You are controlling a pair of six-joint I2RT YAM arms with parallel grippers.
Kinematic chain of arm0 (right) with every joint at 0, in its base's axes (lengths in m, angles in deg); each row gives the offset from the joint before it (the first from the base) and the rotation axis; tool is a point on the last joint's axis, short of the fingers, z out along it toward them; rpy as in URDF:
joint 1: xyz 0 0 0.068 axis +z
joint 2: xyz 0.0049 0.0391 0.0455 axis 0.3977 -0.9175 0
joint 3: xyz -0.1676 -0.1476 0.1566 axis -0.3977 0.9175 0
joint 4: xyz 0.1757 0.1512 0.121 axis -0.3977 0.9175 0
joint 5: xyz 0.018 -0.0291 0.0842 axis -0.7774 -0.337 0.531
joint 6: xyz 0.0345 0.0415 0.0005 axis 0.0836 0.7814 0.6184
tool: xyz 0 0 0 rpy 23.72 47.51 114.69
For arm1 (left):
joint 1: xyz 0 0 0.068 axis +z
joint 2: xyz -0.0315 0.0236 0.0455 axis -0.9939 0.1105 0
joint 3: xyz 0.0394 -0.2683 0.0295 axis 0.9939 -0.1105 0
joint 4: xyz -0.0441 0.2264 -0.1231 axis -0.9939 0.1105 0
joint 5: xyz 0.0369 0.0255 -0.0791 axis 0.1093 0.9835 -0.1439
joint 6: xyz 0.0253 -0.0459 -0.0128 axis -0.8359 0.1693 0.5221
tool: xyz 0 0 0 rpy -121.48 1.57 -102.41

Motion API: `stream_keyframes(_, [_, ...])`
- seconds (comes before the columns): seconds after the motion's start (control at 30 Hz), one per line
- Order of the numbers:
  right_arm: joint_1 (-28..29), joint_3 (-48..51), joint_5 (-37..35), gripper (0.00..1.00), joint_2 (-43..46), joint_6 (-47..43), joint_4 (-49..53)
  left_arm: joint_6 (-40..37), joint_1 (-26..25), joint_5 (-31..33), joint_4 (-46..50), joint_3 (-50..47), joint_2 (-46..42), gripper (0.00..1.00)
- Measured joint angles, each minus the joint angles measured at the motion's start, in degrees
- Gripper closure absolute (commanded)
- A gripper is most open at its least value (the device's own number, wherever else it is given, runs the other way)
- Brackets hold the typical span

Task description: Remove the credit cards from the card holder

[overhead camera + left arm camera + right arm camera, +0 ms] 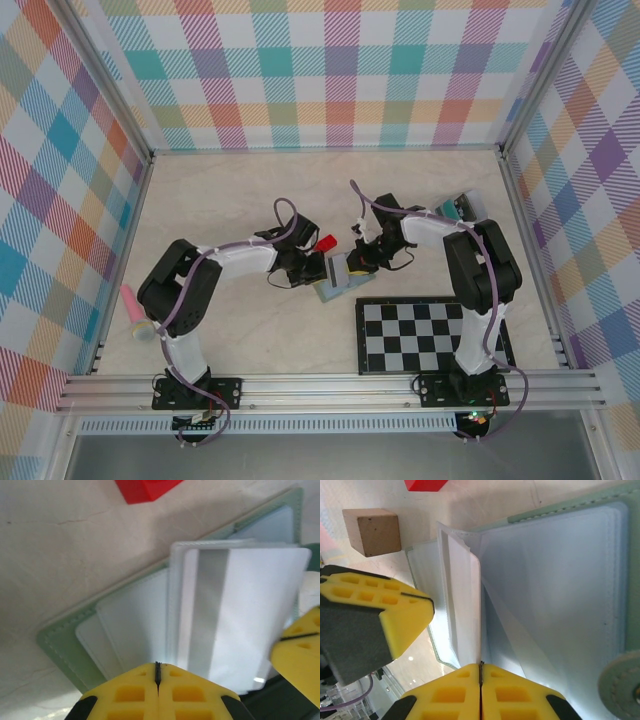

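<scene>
the fingers of the left gripper [157,677] are pressed together with no gap at the seam. they are set at one edge of the card holder [120,625]; whether that edge is pinched or only pressed on cannot be told. the fingers of the right gripper [481,677] are likewise closed, and the edge of a white card [465,595] is pinched between them. in the left wrist view this card is seen lifted off the holder and tilted, with a grey stripe down its length. a pale sleeve or second card is seen just behind it; which of the two cannot be told.

the card holder is laid open and flat on the table [230,200], between the two grippers, with its blue-grey inside turned up and its sage-green rim showing around it. in the top view its long axis runs roughly from left to right, the right end swung slightly to the far side. a round green tab [622,680] is seen at one side of it.

a red block [325,243] is found just beyond the holder's far side, and a wooden cube [372,530] near that. a checkerboard [430,335] is laid to the near right, apart from the holder.
</scene>
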Motion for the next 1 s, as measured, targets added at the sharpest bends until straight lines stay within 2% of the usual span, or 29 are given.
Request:
stream_keyframes(0.2, [0.0, 0.0, 0.28, 0.95, 0.0, 0.02, -0.35, -0.02, 0.0, -0.46, -2.64, 0.04, -1.77, 1.0])
stream_keyframes(0.7, [-1.73, 0.94, 0.39, 1.0, 0.13, -0.04, -0.37, -0.02, 0.0, -0.46, -0.9, 0.87, 2.56, 1.0])
stream_keyframes(0.77, [-2.19, 1.66, 0.39, 0.98, 0.59, -0.04, -0.31, -0.02, 0.0, -0.46, -0.87, 0.87, 2.56, 1.0])
stream_keyframes(1.0, [-2.51, 2.08, 1.29, 0.84, 0.96, 0.26, -0.74, -0.02, 0.0, -0.5, -0.5, 1.29, 2.75, 1.0])
